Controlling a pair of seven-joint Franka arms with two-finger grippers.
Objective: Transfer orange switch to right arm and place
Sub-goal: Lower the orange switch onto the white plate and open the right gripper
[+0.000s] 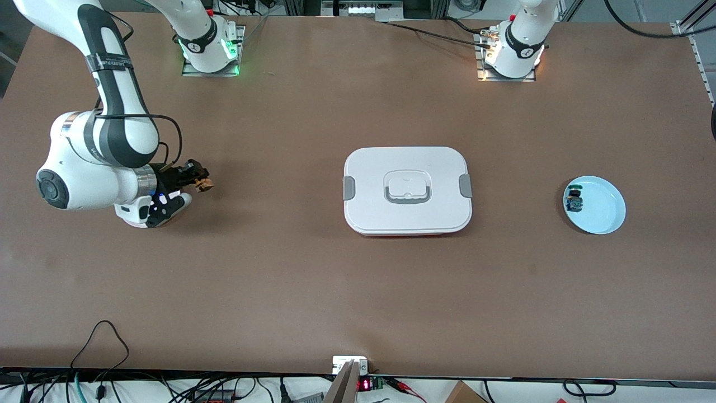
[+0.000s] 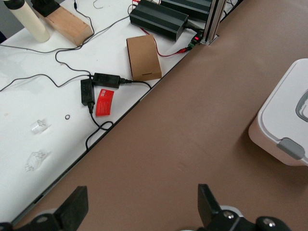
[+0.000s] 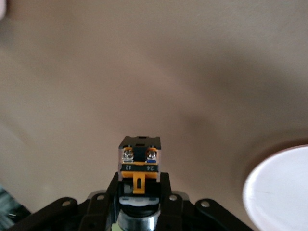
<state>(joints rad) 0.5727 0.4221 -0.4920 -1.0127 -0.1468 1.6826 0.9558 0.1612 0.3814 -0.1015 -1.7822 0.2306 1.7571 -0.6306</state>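
Over at the right arm's end of the tabletop (image 1: 313, 291), the right hand (image 1: 197, 178) hangs low above the bare brown surface with its fingers clamped on the orange switch (image 1: 204, 183). So the handover looks done, and we're into the placing step.

The right wrist view shows the catch nicely: the orange switch (image 3: 139, 166) is a stubby black block with an orange band and tab across it, two small screw terminals on the end pointing away from the hand, and a round metal collar tucked down between the fingers. It sits square in the grip, not tilted.

A white round dish (image 3: 279, 190) shows at the edge of that same view, just beside the hand; in the front view the arm mostly hides it. That looks like the likely drop spot, though I can't be sure. If so, the next move calls for a short shift over it, a gentle lowering, then letting go without the switch rolling.

The left hand (image 2: 139, 209) is moving, fingers spread wide and empty, out of the front view. Mid-table sits a white lidded box (image 1: 407, 190). Toward the left arm's end, a pale blue plate (image 1: 601, 207) carries the other small switch (image 1: 574, 197).
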